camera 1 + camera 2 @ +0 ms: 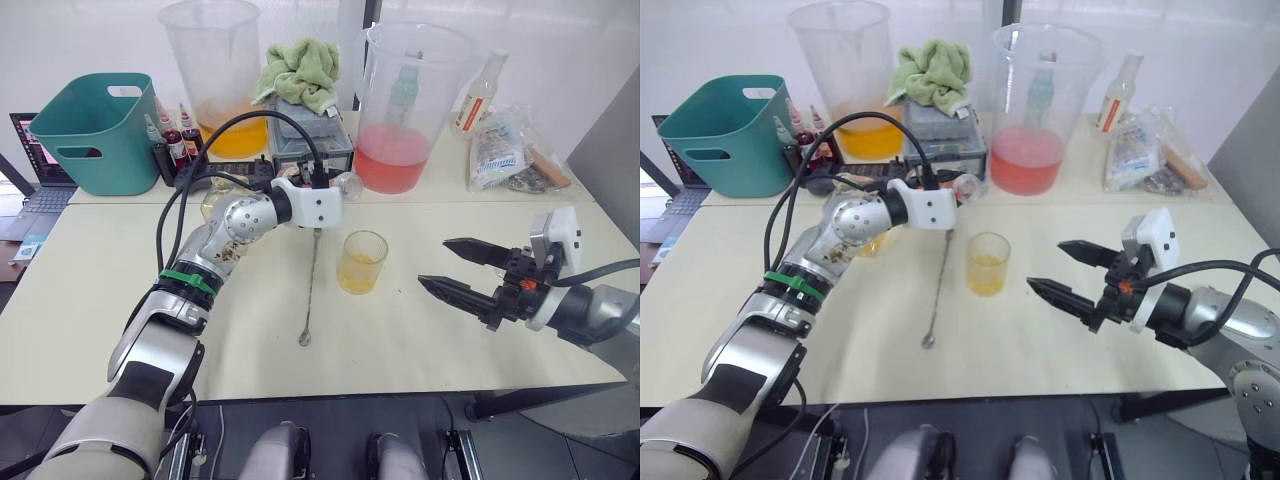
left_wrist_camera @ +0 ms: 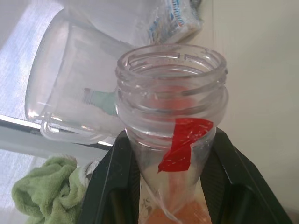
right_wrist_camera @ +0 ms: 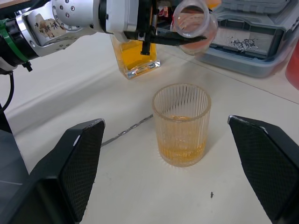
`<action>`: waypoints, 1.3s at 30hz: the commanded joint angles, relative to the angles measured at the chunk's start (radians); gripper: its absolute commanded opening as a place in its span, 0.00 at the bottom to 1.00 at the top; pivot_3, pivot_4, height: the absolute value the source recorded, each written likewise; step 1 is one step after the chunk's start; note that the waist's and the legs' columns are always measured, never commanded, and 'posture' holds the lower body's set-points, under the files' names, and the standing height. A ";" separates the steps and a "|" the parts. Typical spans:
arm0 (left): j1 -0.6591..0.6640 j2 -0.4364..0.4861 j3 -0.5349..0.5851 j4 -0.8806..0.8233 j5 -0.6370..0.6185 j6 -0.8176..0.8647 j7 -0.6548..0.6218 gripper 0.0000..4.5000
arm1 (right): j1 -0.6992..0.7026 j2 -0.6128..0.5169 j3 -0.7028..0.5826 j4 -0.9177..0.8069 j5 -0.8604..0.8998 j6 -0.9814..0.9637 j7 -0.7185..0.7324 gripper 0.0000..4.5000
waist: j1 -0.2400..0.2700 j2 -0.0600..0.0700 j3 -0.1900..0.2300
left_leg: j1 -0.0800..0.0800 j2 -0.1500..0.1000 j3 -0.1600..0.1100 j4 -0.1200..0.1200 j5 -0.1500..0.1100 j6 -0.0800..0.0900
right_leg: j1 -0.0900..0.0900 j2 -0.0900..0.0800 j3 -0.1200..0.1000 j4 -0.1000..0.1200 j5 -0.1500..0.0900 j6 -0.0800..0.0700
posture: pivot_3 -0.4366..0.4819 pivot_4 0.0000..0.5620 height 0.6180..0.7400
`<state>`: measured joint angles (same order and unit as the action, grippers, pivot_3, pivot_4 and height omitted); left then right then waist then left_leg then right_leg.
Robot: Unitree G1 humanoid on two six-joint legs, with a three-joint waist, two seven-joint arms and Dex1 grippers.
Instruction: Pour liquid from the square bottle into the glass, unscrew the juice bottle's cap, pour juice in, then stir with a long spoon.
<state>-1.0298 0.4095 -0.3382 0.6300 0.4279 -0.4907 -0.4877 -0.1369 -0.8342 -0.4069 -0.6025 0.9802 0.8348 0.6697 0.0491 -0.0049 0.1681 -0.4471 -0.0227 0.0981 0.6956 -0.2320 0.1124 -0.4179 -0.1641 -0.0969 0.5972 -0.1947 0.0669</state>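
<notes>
Left end effector (image 3: 156, 39) clamped on juice bottle (image 2: 175, 140), fingers (image 2: 110, 186) either side of it below the neck. Bottle tipped roughly horizontal, mouth open w/ no cap on, sitting above the table at approx 11 o'clock from the glass (image 1: 362, 261) (not over the rim). Red label patch and a bit of orange liquid visible inside in left wrist view.

Right end effector (image 1: 462, 270) wide open, holding nothing, hovering at 3 o'clock of the glass, apart from it, fingertips pointing toward it.

Glass upright on table (image 1: 90, 290), yellow-orange liquid in the lower third or so.

Long spoon (image 1: 311, 288) lies flat on table just beside the glass at its 9 o'clock, bowl end toward the near edge.

Square bottle (image 3: 135, 58) upright w/ yellow liquid, behind the left wrist, approx 10 o'clock from glass.

Back of table: two big jugs, one w/ orange liquid (image 1: 215, 75), one w/ pink (image 1: 408, 105); green towel (image 1: 298, 70) on a grey case; teal bin (image 1: 100, 130) at 10 o'clock.
</notes>
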 commanded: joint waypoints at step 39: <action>0.046 0.051 -0.116 -0.159 0.369 -0.024 0.250 0.28 | -0.009 -0.021 0.022 0.002 -0.030 -0.023 -0.054 1.00 | -0.002 0.000 0.000 | 0.000 0.000 0.001 0.004 0.000 0.001 | -0.004 -0.002 0.001 0.012 0.000 0.000 | 0.48 0.27 1.00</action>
<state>-0.9470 0.4523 -0.4575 0.5101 0.7907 -0.5025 -0.2620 -0.1421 -0.8462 -0.3712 -0.5945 0.9536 0.8247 0.6110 0.0474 -0.0053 0.1681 -0.4471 -0.0227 0.0993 0.6993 -0.2324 0.1132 -0.4218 -0.1658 -0.0963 0.6096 -0.1947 0.0668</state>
